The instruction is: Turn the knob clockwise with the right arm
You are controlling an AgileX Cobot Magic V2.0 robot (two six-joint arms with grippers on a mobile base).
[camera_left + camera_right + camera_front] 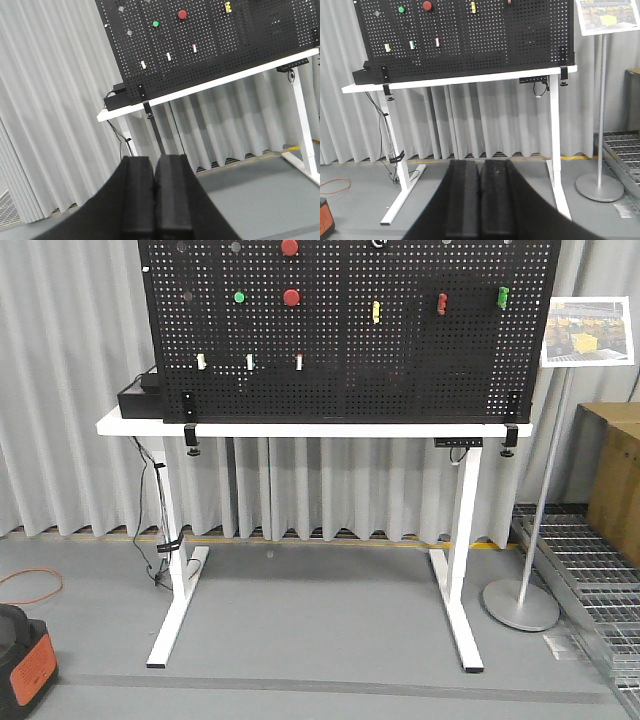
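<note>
Front view: white bench on two white legs, centre of the frame, standing on a grey floor before pale grey pleated curtains. Clamped upright along the bench edge, a black pegboard filling the upper middle. On the pegboard, two red buttons one above the other, a green button just left of the lower one, and small coloured levers further right. Knob at the very top edge, right of the red buttons, cut off by the frame, with only part of its pale ring visible. Black box on the left end of the bench. Sign stand at the right, metal grating on the floor beside it, orange cable at lower left.

Left wrist view: left end effector at bottom centre, black fingers pressed together, gripping nothing, well apart from the bench.

Right wrist view: right end effector at bottom centre, likewise clenched on nothing, well apart from the pegboard.
</note>
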